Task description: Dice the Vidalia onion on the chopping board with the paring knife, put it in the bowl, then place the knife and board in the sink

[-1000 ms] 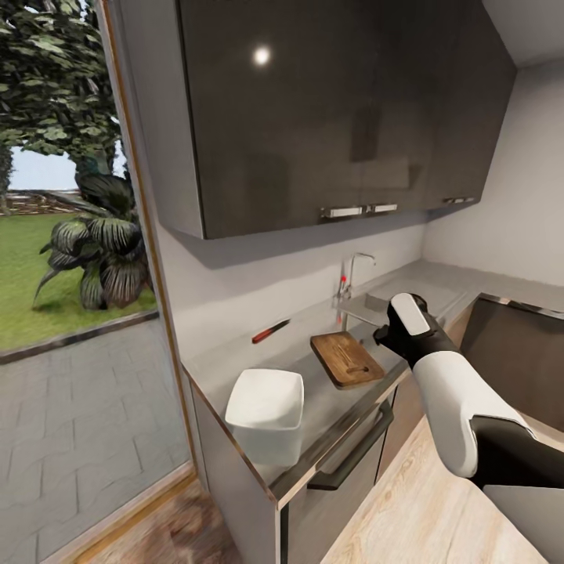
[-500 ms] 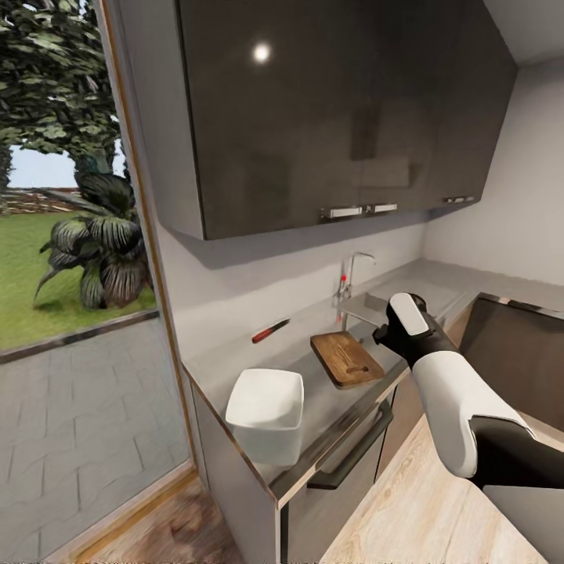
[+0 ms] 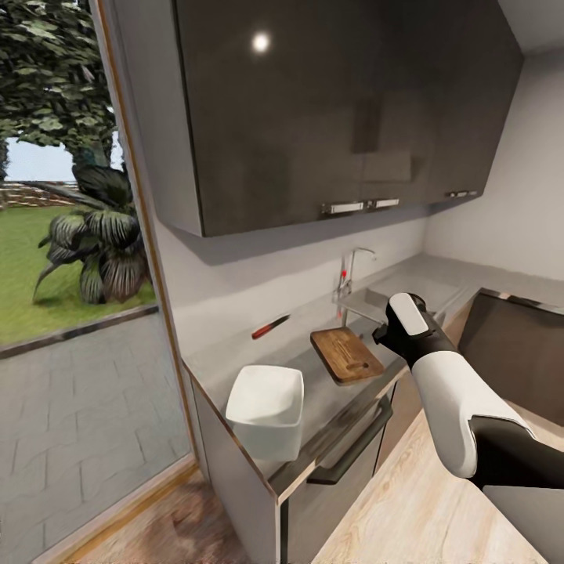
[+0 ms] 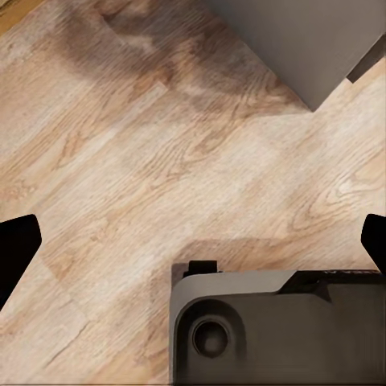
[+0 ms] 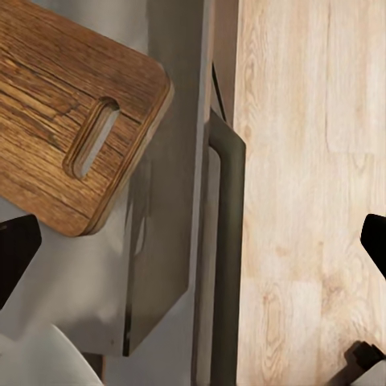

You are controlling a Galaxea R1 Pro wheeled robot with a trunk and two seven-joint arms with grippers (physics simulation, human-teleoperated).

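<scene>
The brown chopping board (image 3: 346,354) lies on the grey countertop (image 3: 227,362) just left of the sink (image 3: 370,301) and its chrome tap (image 3: 352,270). The red-handled paring knife (image 3: 270,327) rests near the back wall. At the counter's near end stands the white bowl (image 3: 266,403). The onion is hidden from view. My right gripper (image 5: 193,256) hovers open above the counter's front edge, beside the board (image 5: 72,153), holding nothing. My left gripper (image 4: 193,245) hangs open over the wooden floor.
Dark wall cabinets (image 3: 329,110) hang above the counter. A dark drawer handle (image 5: 227,241) runs below its edge. A glass door (image 3: 70,235) to the garden is on the left. The robot's base (image 4: 273,330) stands on the wooden floor (image 3: 423,501).
The whole head view has shifted slightly, so the camera moved. The board, knife and bowl keep their places relative to one another.
</scene>
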